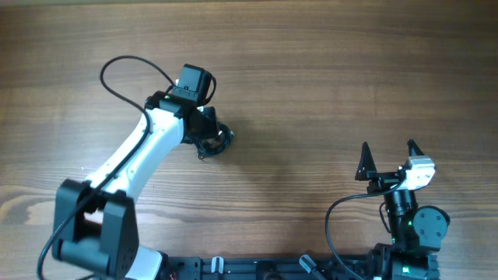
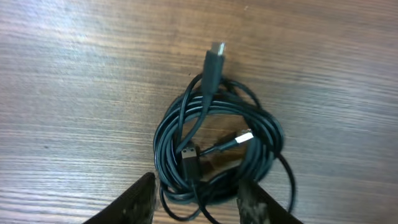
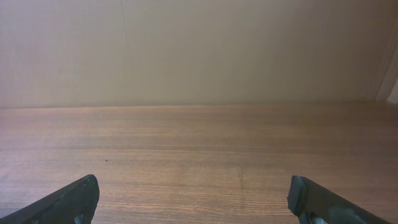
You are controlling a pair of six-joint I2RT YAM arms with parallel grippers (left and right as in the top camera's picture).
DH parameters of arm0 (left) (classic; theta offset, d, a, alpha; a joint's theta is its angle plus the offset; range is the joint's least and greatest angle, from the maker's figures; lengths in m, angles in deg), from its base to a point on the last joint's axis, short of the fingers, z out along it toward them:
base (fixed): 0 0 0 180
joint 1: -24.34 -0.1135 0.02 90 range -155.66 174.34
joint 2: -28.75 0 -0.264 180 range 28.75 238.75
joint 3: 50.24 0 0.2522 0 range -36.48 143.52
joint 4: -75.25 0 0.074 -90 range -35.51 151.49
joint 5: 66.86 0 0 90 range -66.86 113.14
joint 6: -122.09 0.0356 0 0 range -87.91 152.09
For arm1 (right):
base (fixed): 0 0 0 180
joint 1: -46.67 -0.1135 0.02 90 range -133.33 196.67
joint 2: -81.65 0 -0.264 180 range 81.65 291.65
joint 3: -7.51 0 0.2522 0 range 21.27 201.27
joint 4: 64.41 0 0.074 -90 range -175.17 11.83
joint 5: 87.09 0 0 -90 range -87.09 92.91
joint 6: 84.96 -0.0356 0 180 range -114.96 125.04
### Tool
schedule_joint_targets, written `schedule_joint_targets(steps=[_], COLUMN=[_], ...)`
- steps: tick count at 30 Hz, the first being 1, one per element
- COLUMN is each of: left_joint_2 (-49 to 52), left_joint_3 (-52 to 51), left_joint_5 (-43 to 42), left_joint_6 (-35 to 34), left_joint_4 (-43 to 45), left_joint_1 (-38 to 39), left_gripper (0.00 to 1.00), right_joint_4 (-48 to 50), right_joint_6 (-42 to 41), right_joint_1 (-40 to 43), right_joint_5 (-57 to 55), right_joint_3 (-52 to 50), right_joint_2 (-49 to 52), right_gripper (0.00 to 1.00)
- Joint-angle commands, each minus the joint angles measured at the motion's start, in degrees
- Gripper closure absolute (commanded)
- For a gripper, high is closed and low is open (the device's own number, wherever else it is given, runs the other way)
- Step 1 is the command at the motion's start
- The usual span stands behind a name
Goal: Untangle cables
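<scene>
The cables (image 2: 219, 148) are straddled by the part-open left gripper (image 2: 196, 199), not yet gripped. The right gripper (image 3: 193, 199) is spread wide, empty. One strand must still be pinched.

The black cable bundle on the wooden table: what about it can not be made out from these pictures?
Overhead view: the knotted bundle of thin black cables is tiny, and the left gripper covers part of it.
Left wrist view: the bottom edge and the dark fingers cut off its lower loops; the number of cables is unclear.
Right wrist view: the bundle is out of frame.
</scene>
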Motion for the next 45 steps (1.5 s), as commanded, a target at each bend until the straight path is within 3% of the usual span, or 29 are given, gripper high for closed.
schedule_joint_targets(steps=[1, 8, 15, 17, 20, 26, 33, 34, 37, 45], left_joint_2=[4.5, 9.0, 7.9, 7.5, 7.7, 8.5, 8.5, 8.5, 8.5, 4.9], left_joint_3=[-0.3, -0.2, 4.0, 5.9, 5.8, 0.9, -5.7, -7.0, -9.6, -7.4], left_joint_5=[0.6, 6.1, 5.8, 5.7, 5.7, 5.7, 5.7, 5.7, 5.7, 5.7], left_joint_6=[-3.7, -3.6, -1.7, -0.2, 2.0, 2.2, 2.1, 2.1, 1.9, -1.9], left_joint_4=[0.1, 0.2, -4.5, -6.5, -6.6, -4.0, 4.9, 6.8, 11.1, 8.8], left_joint_1=[-0.1, -0.2, -0.2, -0.2, -0.2, -0.2, -0.2, -0.1, -0.2, -0.2], left_gripper=[0.58, 0.63, 0.59, 0.47, 0.44, 0.63, 0.66, 0.70, 0.96, 0.96], right_joint_4=[0.2, 0.1, 0.2, 0.2, 0.2, 0.2, 0.2, 0.2, 0.1, 0.2], right_joint_6=[0.7, 0.7, 0.7, 0.7, 0.7, 0.7, 0.7, 0.7, 0.7, 0.7], right_joint_1=[-0.2, -0.2, -0.2, -0.2, -0.2, -0.2, -0.2, -0.2, -0.2, -0.2], right_joint_5=[0.1, 0.1, 0.1, 0.1, 0.1, 0.1, 0.1, 0.1, 0.1, 0.1], right_joint_3=[-0.1, -0.1, -0.1, -0.1, -0.1, -0.1, -0.1, -0.1, -0.1, -0.1], right_joint_2=[0.1, 0.1, 0.1, 0.1, 0.1, 0.1, 0.1, 0.1, 0.1, 0.1], right_gripper=[0.00, 0.00, 0.00, 0.00, 0.00, 0.00, 0.00, 0.00, 0.00, 0.00])
